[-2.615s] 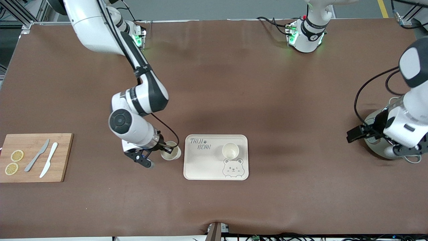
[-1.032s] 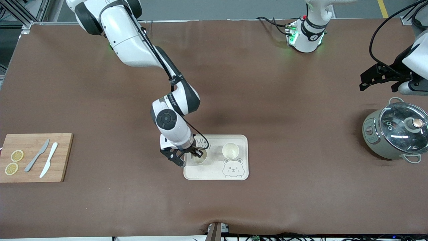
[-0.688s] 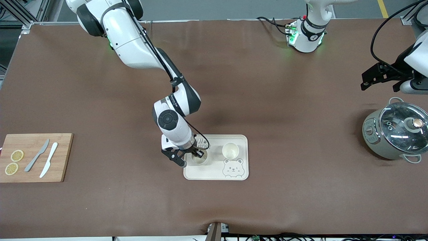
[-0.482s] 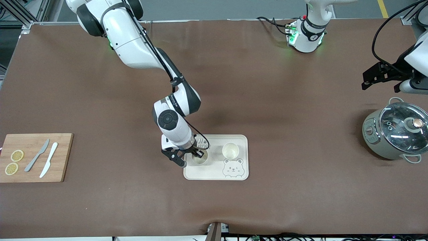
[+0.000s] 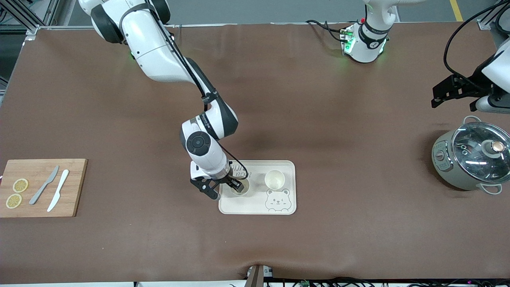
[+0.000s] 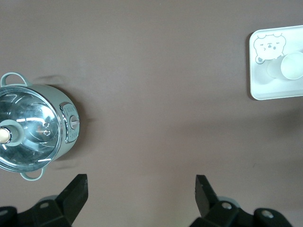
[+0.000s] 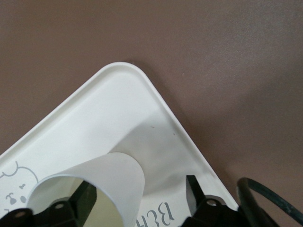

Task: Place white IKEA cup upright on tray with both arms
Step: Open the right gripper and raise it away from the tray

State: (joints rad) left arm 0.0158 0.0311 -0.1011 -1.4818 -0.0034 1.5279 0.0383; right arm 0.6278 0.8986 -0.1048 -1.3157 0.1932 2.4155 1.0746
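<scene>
Two white cups stand upright on the cream TAIJI BEAR tray [image 5: 255, 201]. One cup [image 5: 274, 179] is beside the bear face. The other cup [image 5: 240, 187] is at the tray's end toward the right arm. My right gripper [image 5: 226, 190] is open around that cup's wall. In the right wrist view one finger is inside the cup [image 7: 102, 182] and the other is outside, clear of the wall, over the tray [image 7: 109, 109]; the gripper [image 7: 139, 189] holds nothing. My left gripper [image 5: 450, 95] is open and empty in the air above bare table [image 6: 140, 182], beside the pot.
A grey-green pot with a glass lid [image 5: 470, 155] stands at the left arm's end of the table, also in the left wrist view [image 6: 33, 127]. A wooden cutting board [image 5: 42, 187] with two knives and lemon slices lies at the right arm's end.
My right gripper carried the cup from the table onto the tray, set it down and opened its fingers. My left gripper rose from over the pot and now waits.
</scene>
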